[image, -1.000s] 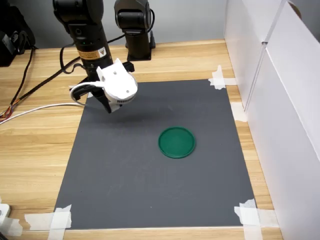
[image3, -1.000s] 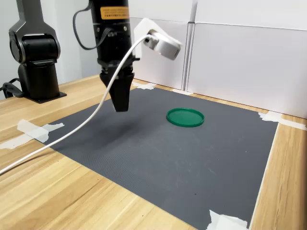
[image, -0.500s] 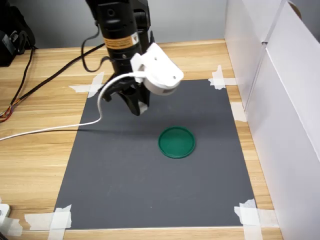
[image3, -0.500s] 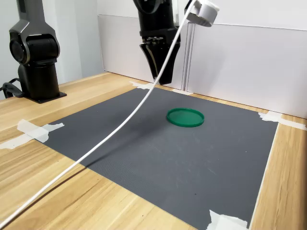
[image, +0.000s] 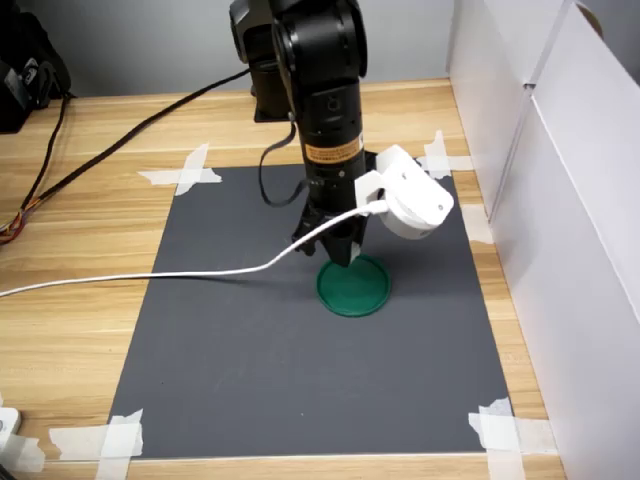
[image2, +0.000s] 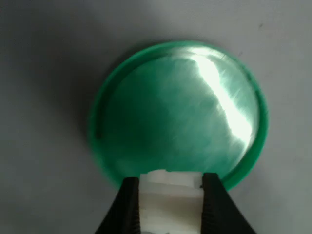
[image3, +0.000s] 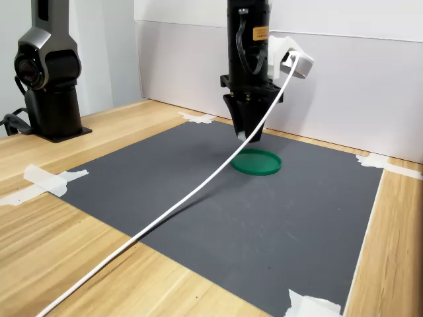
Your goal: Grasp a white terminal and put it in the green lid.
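The green lid [image: 357, 291] lies flat on the dark grey mat, toward the first exterior view's right of the mat's middle; it also shows as the green lid [image3: 259, 162] in the second exterior view. My gripper [image: 341, 256] hangs just above the lid's near-arm edge, pointing straight down. In the wrist view the gripper [image2: 170, 183] is shut on the white terminal [image2: 170, 197], a small white block pinched between the two black fingers, with the green lid [image2: 180, 112] right below. In both exterior views the fingers hide all but a small bit of the terminal.
The grey mat [image: 240, 340] is taped to a wooden table [image: 70, 300] at its corners. A white cable [image: 150, 277] trails from the wrist camera [image: 410, 205] across the mat. White panels [image: 560, 200] wall in one side. The arm's own black base [image3: 49, 72] stands aside.
The arm has swung from the mat's far corner to the green lid and come down over its edge, dragging the white cable along. The lid has stayed where it was.
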